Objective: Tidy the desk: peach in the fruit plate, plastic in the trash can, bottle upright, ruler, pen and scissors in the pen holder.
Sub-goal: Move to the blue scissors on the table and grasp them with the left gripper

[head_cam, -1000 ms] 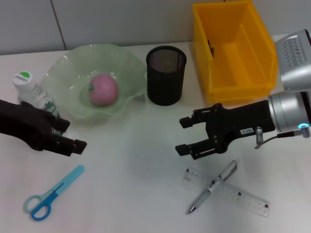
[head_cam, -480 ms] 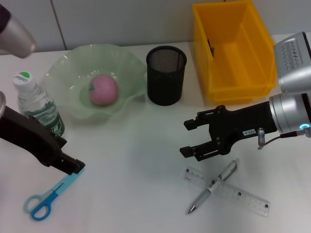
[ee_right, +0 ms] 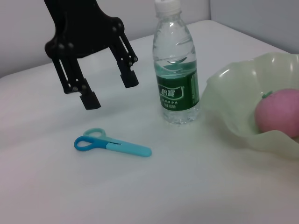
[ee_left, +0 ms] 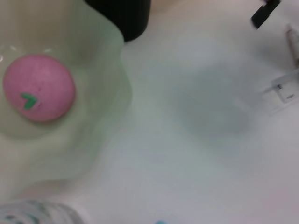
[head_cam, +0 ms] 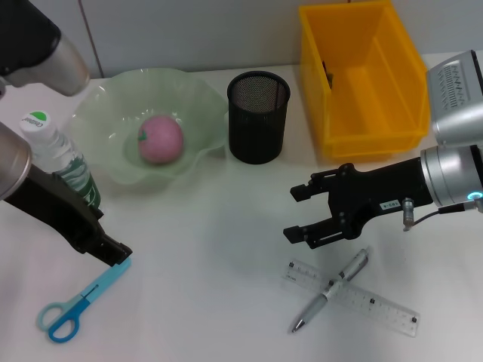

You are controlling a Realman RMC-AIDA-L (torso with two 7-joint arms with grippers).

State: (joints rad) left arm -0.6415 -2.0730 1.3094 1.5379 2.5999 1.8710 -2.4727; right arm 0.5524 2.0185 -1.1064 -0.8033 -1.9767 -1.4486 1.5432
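Note:
The pink peach (head_cam: 160, 139) lies in the green fruit plate (head_cam: 98, 105). Beside it the bottle (head_cam: 53, 154) stands upright. My left gripper (head_cam: 113, 253) hangs open just over the blade end of the blue scissors (head_cam: 79, 302); the right wrist view shows the left gripper (ee_right: 108, 88) with its fingers apart above the scissors (ee_right: 112, 145). My right gripper (head_cam: 294, 213) is open, just above the pen (head_cam: 332, 290), which lies across the clear ruler (head_cam: 377, 302). The black mesh pen holder (head_cam: 258, 117) stands mid-table. The plastic is out of view.
A yellow bin (head_cam: 362, 75) stands at the back right beside the pen holder. My left arm's upper links fill the top left corner. Bare white table lies between the two grippers.
My left gripper has dropped from beside the bottle down to the scissors' tip, uncovering the bottle. The right gripper has drifted slightly right and lower, towards the pen.

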